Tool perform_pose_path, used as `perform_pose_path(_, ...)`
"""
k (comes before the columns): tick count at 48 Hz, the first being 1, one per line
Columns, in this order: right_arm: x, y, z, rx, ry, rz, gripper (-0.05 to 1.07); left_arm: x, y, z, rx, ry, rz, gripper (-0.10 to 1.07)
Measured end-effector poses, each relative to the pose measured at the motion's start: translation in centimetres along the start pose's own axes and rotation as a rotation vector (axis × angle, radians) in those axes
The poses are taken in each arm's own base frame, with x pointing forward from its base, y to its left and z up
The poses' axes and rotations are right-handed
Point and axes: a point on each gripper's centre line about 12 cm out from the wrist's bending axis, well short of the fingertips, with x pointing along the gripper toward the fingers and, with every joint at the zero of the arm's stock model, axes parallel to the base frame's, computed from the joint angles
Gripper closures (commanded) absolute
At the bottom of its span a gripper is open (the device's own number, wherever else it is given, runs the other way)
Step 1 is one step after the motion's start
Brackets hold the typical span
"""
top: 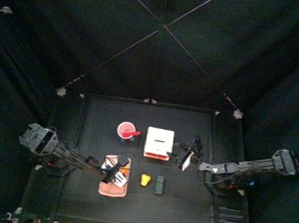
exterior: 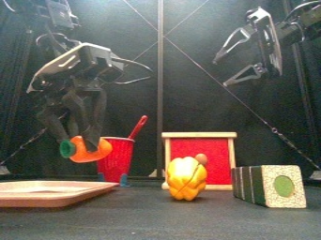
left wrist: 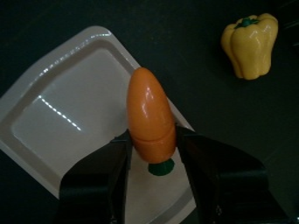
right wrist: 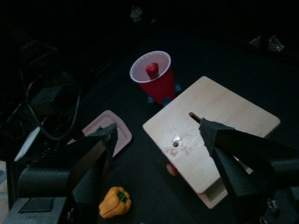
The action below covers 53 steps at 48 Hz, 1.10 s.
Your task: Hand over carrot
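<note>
The carrot [left wrist: 152,109] sits pinched at its green end in the left claw [left wrist: 160,166], held above the pale tray [left wrist: 65,114]. The right claw [right wrist: 158,162] hangs wide open, well apart, empty.

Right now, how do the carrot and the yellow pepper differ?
The carrot is orange, slim and tapered; the yellow pepper is squat and lobed. The carrot sits clamped at its green end in the left gripper, raised above the tray; the pepper stands free on the table. In the front view the carrot looks smaller than the pepper. Both have smooth, glossy skins.
</note>
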Motion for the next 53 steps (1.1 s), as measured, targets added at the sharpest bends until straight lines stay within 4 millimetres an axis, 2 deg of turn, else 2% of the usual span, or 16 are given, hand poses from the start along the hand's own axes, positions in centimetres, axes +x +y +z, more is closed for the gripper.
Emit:
perform_pose_path(11, 0.2, 0.2, -0.2, -0.020, 0.006, 0.010, -0.01, -1.9, 0.2, 1.5, 0.047, -0.086, -0.045, 0.41)
perform_pose_path(22, 0.8, 0.9, -0.2, -0.058, 0.005, 0.026, -0.01, -4.8, 0.6, 4.3, 0.150, -0.268, -0.127, 0.41)
perform_pose_path(33, 1.5, 1.8, -0.3, -0.081, 0.020, 0.053, -0.01, -7.2, 0.7, 7.2, 0.127, -0.431, -0.223, 0.41)
perform_pose_path(37, 1.8, 2.6, -0.3, -0.105, 0.027, 0.083, -0.01, -7.9, 0.3, 7.8, 0.140, -0.483, -0.273, 0.41)
perform_pose_path(53, 2.0, 6.1, 0.0, -0.197, 0.036, 0.242, -0.01, -8.7, -1.2, 9.0, 0.216, -0.649, -0.374, 0.41)
